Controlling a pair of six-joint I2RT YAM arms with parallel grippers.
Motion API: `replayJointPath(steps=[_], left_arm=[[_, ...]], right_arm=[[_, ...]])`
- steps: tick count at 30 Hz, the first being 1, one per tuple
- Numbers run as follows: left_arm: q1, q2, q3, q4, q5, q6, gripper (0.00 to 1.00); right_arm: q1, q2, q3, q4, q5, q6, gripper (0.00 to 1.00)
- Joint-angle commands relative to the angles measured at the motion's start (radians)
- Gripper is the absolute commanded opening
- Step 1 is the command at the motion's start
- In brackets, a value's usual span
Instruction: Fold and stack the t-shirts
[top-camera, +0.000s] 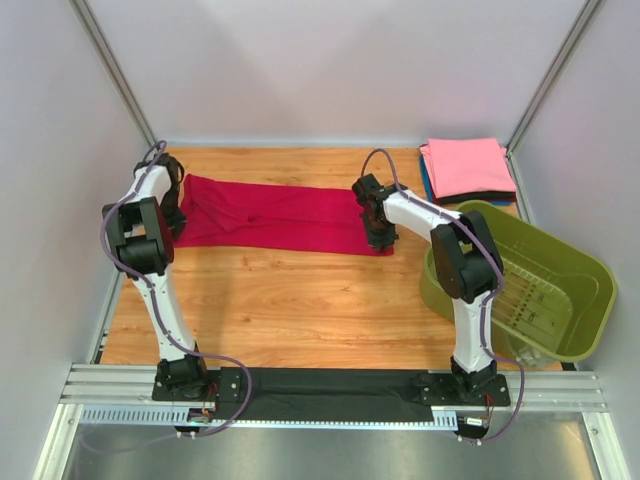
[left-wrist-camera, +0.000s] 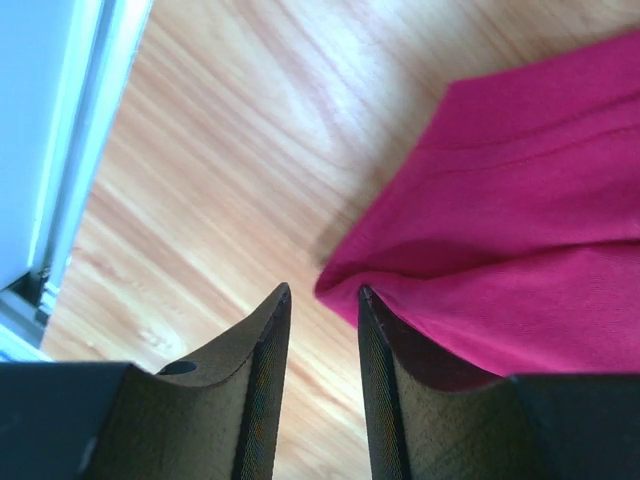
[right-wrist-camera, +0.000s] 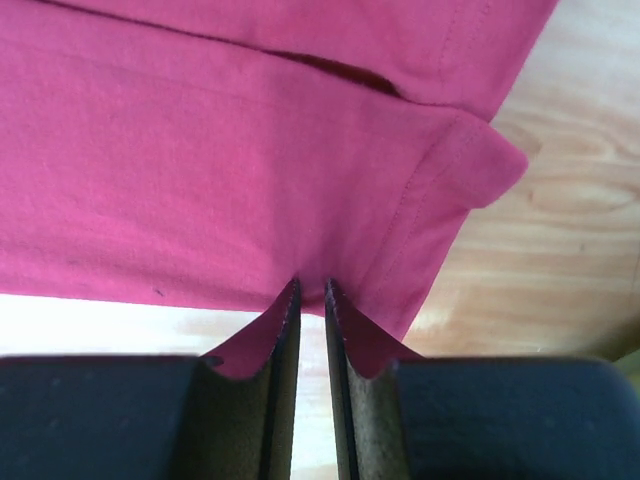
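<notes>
A crimson-red t-shirt, folded into a long strip, lies across the back of the wooden table. At its left end my left gripper hangs low with its jaws apart. In the left wrist view the shirt has one corner lying just at that gripper's tips, against the right finger, and bare wood shows in the gap. My right gripper sits at the shirt's right end. In the right wrist view the gripper is shut on the shirt's near hem. A folded pink t-shirt tops a stack showing blue and black edges.
An olive-green plastic basket stands at the right, just in front of the stack and close to my right arm. Grey walls enclose the table on three sides. A black cloth strip lies along the near rail between the arm bases.
</notes>
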Motion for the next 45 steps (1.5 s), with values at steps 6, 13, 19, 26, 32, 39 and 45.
replayJointPath(steps=[6, 13, 19, 26, 32, 39, 45], left_arm=[[0.01, -0.14, 0.04, -0.036, 0.071, 0.062, 0.43], [-0.002, -0.286, -0.107, 0.176, 0.653, -0.108, 0.43], [-0.061, -0.231, -0.147, 0.216, 0.724, -0.165, 0.43], [-0.07, -0.234, -0.25, 0.297, 0.696, -0.253, 0.46], [-0.076, -0.211, -0.273, 0.307, 0.675, -0.29, 0.45], [-0.076, -0.203, -0.21, 0.227, 0.601, -0.237, 0.45], [-0.084, -0.212, -0.157, 0.188, 0.568, -0.204, 0.46]], right_arm=[[0.056, -0.087, -0.026, -0.057, -0.1, 0.064, 0.2], [0.058, -0.112, 0.132, -0.167, -0.043, 0.041, 0.24], [0.053, -0.107, 0.239, -0.21, -0.056, -0.004, 0.24], [0.018, -0.143, 0.173, -0.172, -0.059, 0.002, 0.24], [-0.076, -0.112, 0.032, -0.062, -0.082, 0.038, 0.22], [-0.1, -0.026, 0.009, -0.037, -0.11, 0.03, 0.2], [-0.1, -0.05, 0.009, -0.08, -0.055, 0.033, 0.19]])
